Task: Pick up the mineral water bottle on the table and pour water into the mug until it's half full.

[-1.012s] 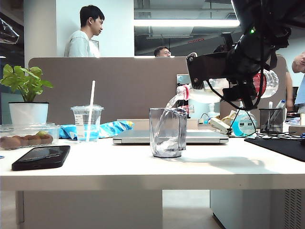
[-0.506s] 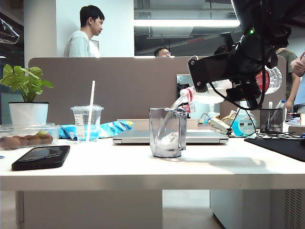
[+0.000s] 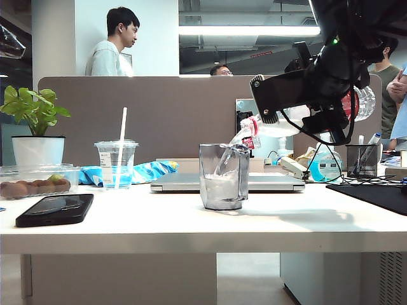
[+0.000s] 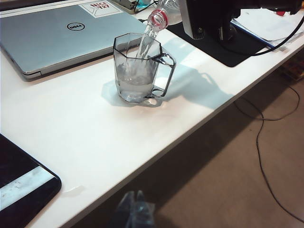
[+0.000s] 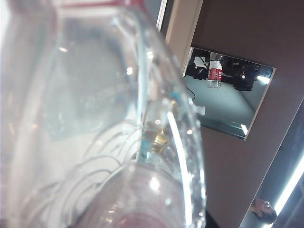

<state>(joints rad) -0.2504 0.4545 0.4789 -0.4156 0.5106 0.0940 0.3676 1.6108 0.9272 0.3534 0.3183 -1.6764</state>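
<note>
**op_remote:** Water's going into the mug (image 3: 223, 176) on my feed. The right gripper (image 3: 331, 108) is up over the right side of the table (image 3: 191, 225), clamped around the mineral water bottle (image 3: 280, 122), which lies nearly level with its neck dipping toward the mug. The red neck ring (image 4: 159, 17) sits just above the mug's rim and a stream runs from the mouth down inside. Jaws sit partway closed around the bottle body; the wrist cam on that arm is mostly clear plastic (image 5: 95, 123).

**deskwatcher:** Where's the mug exactly? And the other arm?

**op_remote:** Mug stands upright near the middle of the table, just in front of the closed silver Dell laptop (image 4: 61, 33), handle toward the right arm's side. Water inside comes up to somewhere under half from what I can see. The left gripper (image 4: 135, 213) only shows as a blurry bit hanging off the table's front edge, well apart from the mug, and it's shut. Black phone (image 3: 55, 209) lies flat toward the left front corner, and the plastic cup with a straw (image 3: 116, 162) stands behind it.
</note>
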